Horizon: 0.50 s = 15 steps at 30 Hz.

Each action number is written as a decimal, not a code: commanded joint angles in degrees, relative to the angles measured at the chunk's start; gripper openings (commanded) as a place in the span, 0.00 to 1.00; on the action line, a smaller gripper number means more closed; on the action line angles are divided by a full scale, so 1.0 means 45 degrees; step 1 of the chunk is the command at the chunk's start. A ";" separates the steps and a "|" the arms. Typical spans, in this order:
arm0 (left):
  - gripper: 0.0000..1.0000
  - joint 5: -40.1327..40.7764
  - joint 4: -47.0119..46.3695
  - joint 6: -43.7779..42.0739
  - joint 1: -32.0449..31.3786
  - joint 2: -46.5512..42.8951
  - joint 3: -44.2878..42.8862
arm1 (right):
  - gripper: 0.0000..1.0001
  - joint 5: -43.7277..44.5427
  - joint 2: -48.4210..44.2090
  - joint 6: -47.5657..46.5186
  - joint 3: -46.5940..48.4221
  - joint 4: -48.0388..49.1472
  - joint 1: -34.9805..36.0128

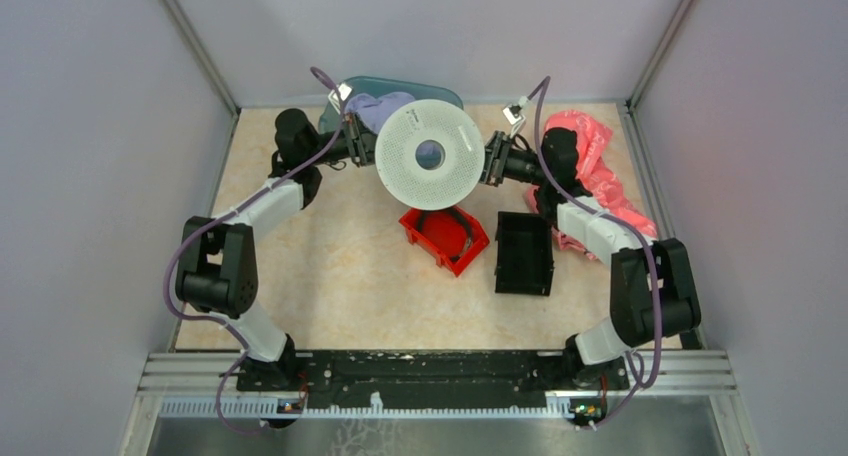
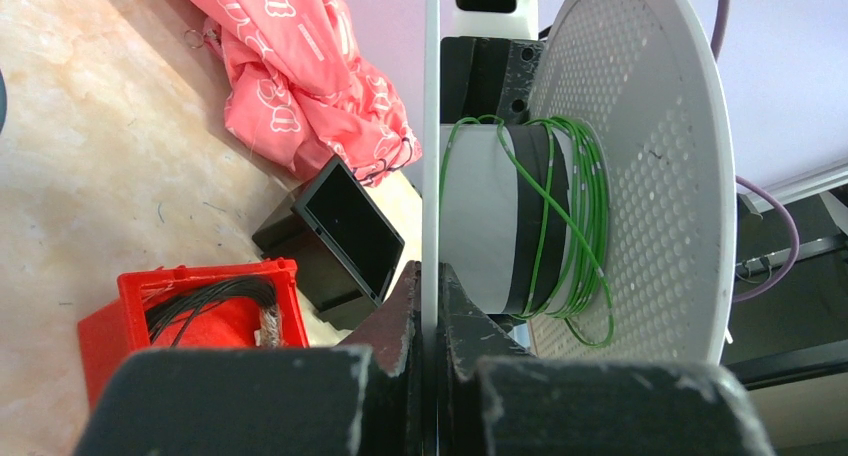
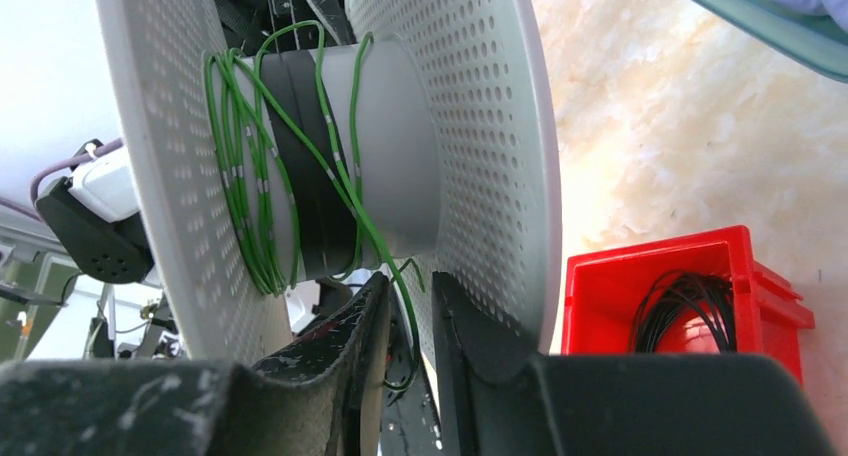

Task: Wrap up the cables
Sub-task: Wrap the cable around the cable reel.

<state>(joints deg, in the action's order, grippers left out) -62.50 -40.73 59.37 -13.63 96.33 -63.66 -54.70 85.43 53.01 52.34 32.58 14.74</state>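
Observation:
A white perforated spool (image 1: 430, 154) is held up between both arms at the back of the table. Thin green cable (image 2: 590, 226) is wound loosely in several turns round its hub, and it shows in the right wrist view (image 3: 245, 206) too. No yellow or orange wire shows. My left gripper (image 1: 362, 148) is shut on the near flange's thin edge (image 2: 431, 176). My right gripper (image 1: 492, 162) is at the spool's right side. Its jaws (image 3: 410, 311) stand slightly apart between the flanges, and a strand of green cable hangs through the gap.
A red bin (image 1: 445, 238) holding a coil of black wire sits below the spool, and a black bin (image 1: 524, 253) lies to its right. Pink cloth (image 1: 600, 171) is heaped at the back right. A teal tray (image 1: 400, 88) with pale cloth is behind the spool.

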 commanded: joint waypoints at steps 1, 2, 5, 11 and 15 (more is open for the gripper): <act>0.00 -0.0193 -0.0866 0.0369 0.0030 -0.0450 -0.0060 | 0.26 0.0475 -0.0647 -0.1063 0.0644 -0.0400 -0.0171; 0.00 -0.0193 -0.0870 0.0383 0.0049 -0.0451 -0.0098 | 0.26 0.0492 -0.0671 -0.1176 0.0651 -0.0491 -0.0168; 0.00 -0.0193 -0.0861 0.0476 0.0078 -0.0451 -0.0138 | 0.27 0.0514 -0.0769 -0.1599 0.0739 -0.0853 -0.0165; 0.00 -0.0191 -0.0989 0.0824 0.0097 -0.0376 -0.0209 | 0.20 0.0462 -0.0886 -0.2620 0.0927 -0.1526 -0.0156; 0.00 -0.0131 -0.1222 0.1191 0.0128 -0.0334 -0.0209 | 0.15 0.0429 -0.0994 -0.3375 0.0972 -0.1913 -0.0158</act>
<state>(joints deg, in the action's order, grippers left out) -62.57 -41.06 61.10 -13.08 96.33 -63.66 -53.76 83.35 43.81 53.74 25.23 14.44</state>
